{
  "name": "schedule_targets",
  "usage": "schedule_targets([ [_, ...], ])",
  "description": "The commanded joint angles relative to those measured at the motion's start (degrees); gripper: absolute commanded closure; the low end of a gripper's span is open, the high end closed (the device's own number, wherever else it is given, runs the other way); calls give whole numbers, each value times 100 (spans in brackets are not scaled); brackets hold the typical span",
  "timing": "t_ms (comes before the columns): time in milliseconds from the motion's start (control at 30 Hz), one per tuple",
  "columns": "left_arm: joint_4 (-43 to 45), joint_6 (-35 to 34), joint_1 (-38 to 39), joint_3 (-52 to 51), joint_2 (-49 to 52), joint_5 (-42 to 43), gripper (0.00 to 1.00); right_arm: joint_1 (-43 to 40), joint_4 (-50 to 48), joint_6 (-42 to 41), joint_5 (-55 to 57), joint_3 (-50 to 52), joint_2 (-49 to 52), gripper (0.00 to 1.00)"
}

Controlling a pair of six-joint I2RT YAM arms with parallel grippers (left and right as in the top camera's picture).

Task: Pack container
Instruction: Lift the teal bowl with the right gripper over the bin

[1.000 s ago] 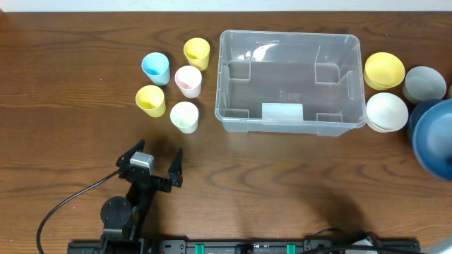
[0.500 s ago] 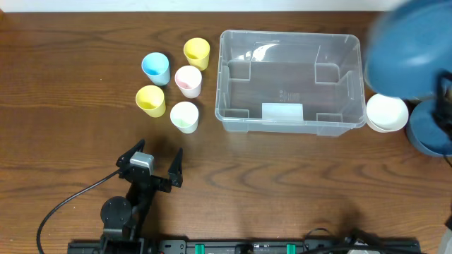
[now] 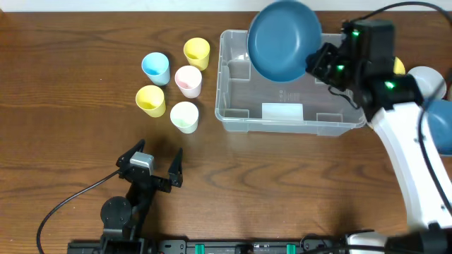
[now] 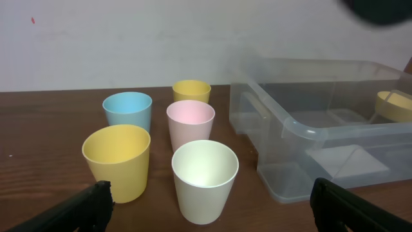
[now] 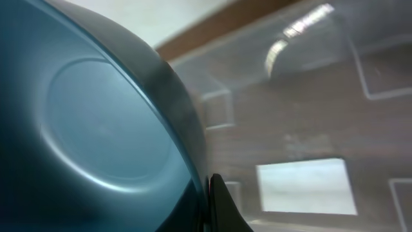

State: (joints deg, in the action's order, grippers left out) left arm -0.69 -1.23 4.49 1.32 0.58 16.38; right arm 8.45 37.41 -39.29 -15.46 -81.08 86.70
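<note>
Since the frame 1 second back, the right arm has swung in from the 3 o'clock edge of the table (image 3: 70, 141) and carried a dark blue bowl (image 3: 282, 39) over the container (image 3: 233, 116). The left arm has not shifted.

1. Container: clear and rectangular, resting flat on the table at about 1 o'clock from the table's centre, with nothing lying on its floor. The left wrist view shows its near corner and thick rim (image 4: 302, 132).
2. Right gripper (image 3: 316, 63): clamped on the rim of the dark blue bowl at the bowl's 4 o'clock side. The bowl is held above the container's 12 o'clock wall and overlaps the far rim. The right wrist view shows the bowl's inside (image 5: 84, 142) with its round flat bottom, the container floor beyond it.
3. Left gripper (image 3: 154, 156): jaws spread wide and holding nothing, low at 7 o'clock on the table, facing the cups.
4. Cups: 5 stand upright in a close cluster at 9 o'clock of the container. These are a blue cup (image 3: 155, 68), a far yellow cup (image 3: 197, 53), a pink cup (image 3: 188, 81), a near yellow cup (image 3: 150, 101) and a white cup (image 3: 184, 116).
5. At 3 o'clock of the container, partly behind the right arm, are a pale bowl (image 3: 429, 81) and a second blue bowl (image 3: 441, 130).
</note>
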Motion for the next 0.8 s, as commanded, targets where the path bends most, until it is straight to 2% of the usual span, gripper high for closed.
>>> schedule_targets([
  [0,-190,79,-31,-109,-35,96,2,70,-28,-208,166,-315,271,99],
  [400,-188,79,-31,-109,-35,96,2,313,485,-245,177,-315,1534,99],
  [767,-190,79,-31,-109,-35,96,2,498,345,-249,197,-315,2238,96],
])
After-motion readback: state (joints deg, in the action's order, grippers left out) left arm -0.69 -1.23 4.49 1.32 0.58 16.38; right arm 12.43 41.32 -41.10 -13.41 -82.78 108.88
